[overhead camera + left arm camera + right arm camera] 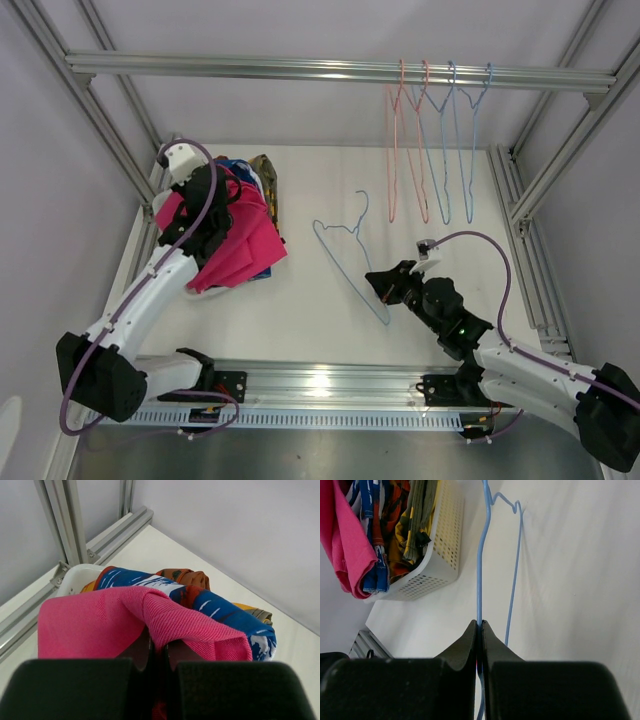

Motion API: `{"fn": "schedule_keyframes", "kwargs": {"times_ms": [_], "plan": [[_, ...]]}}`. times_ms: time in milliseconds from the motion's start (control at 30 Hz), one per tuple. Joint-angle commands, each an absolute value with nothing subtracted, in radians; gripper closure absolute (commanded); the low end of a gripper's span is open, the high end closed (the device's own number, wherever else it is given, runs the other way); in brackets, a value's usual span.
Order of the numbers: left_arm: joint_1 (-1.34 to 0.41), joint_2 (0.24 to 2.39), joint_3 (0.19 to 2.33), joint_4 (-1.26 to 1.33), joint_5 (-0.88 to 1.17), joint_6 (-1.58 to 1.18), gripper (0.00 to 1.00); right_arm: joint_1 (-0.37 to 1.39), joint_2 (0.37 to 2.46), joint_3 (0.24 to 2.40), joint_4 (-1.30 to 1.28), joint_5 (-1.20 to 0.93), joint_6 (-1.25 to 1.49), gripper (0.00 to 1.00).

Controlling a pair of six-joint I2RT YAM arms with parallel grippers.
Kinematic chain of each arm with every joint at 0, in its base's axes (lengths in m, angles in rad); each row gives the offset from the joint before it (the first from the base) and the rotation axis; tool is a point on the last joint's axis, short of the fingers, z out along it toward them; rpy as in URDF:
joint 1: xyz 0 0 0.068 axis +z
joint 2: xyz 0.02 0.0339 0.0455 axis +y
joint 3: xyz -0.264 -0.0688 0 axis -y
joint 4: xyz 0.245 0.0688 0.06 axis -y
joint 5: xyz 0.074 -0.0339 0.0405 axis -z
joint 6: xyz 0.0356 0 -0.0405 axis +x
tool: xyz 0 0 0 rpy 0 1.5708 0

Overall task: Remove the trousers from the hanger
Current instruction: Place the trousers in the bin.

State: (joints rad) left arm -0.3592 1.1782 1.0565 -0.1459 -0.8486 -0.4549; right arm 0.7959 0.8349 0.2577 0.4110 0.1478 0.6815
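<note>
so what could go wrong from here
The pink trousers, pinched in the left fingers, hang over the rim of the basket; once released they may slide onto the table. The right fingers pinch only one thin wire of the blue hanger, which could twist or slip.

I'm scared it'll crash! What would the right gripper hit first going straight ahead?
Probably nothing: the right gripper, shut on the thin blue wire hanger, points along it over the white table, well to the right of the white perforated basket. Depth unclear.
</note>
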Motion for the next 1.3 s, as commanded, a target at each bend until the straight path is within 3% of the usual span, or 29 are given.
{"fn": "schedule_keyframes", "kwargs": {"times_ms": [0, 133, 200, 233, 300, 333, 400, 433, 1267], "plan": [[-0.322, 1.216, 1.111, -0.090, -0.802, -0.511, 0.99, 0.784, 0.838, 0.247, 0.471, 0.137, 0.690, 1.00], [-0.285, 1.261, 1.108, -0.113, -0.758, -0.563, 0.99, 0.772, 0.827, 0.244, 0.457, 0.133, 0.686, 1.00], [-0.279, 1.275, 1.114, -0.124, -0.746, -0.563, 0.94, 0.767, 0.818, 0.238, 0.456, 0.133, 0.689, 1.00], [-0.279, 1.288, 1.120, -0.126, -0.746, -0.558, 0.77, 0.764, 0.815, 0.236, 0.456, 0.130, 0.689, 1.00], [-0.278, 1.299, 1.134, -0.129, -0.735, -0.546, 0.61, 0.762, 0.813, 0.236, 0.454, 0.126, 0.690, 1.00], [-0.278, 1.311, 1.143, -0.132, -0.733, -0.535, 0.44, 0.762, 0.813, 0.236, 0.453, 0.123, 0.690, 1.00], [-0.276, 1.324, 1.161, -0.150, -0.721, -0.523, 0.19, 0.761, 0.808, 0.233, 0.449, 0.118, 0.693, 1.00], [-0.276, 1.336, 1.179, -0.166, -0.712, -0.523, 0.01, 0.762, 0.807, 0.232, 0.449, 0.117, 0.695, 1.00], [-0.276, 1.011, 1.213, -0.363, -0.641, -0.574, 0.01, 0.762, 0.787, 0.230, 0.425, 0.071, 0.698, 1.00]]}}
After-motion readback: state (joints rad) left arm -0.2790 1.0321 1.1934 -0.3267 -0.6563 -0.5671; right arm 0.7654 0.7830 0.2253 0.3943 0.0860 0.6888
